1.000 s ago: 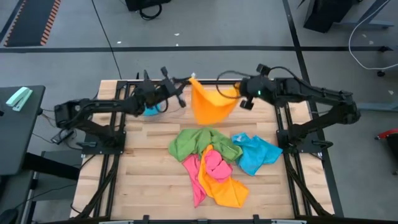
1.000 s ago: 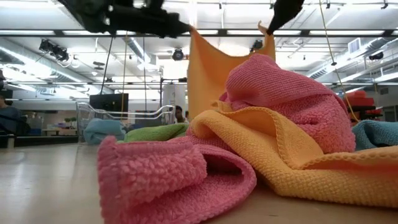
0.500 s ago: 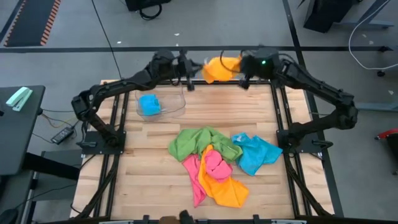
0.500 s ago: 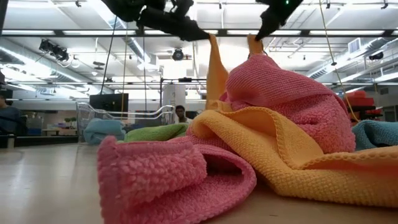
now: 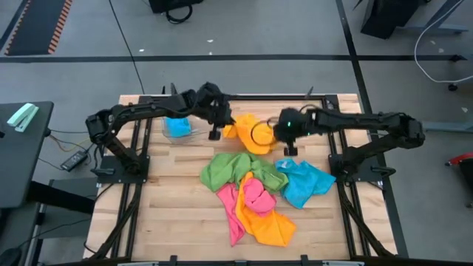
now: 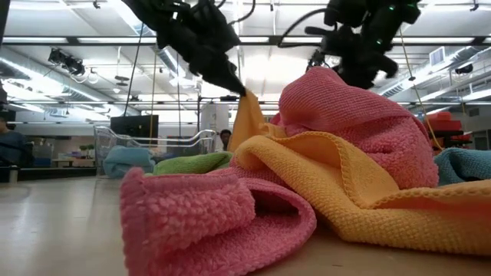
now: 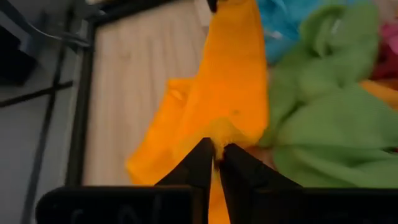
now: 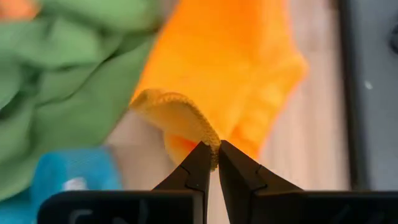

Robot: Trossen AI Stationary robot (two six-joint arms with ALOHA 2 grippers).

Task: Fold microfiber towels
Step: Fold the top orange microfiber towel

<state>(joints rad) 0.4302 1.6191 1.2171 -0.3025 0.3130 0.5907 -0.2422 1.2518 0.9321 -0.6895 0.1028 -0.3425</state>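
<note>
The light wooden tabletop point(image 5: 177, 199) carries a loose heap of bright microfiber towels point(image 5: 255, 192) at its middle: green, pink, orange and blue. Toward the far edge I hold one orange-yellow microfiber towel point(image 5: 251, 134), partly down on the wood. My left gripper point(image 5: 220, 127) pinches one corner, my right gripper point(image 5: 284, 140) pinches the other, both clenched on cloth. The towel's long axis runs between them, parallel to the far edge, so laying it flat needs both arms equally.
</note>
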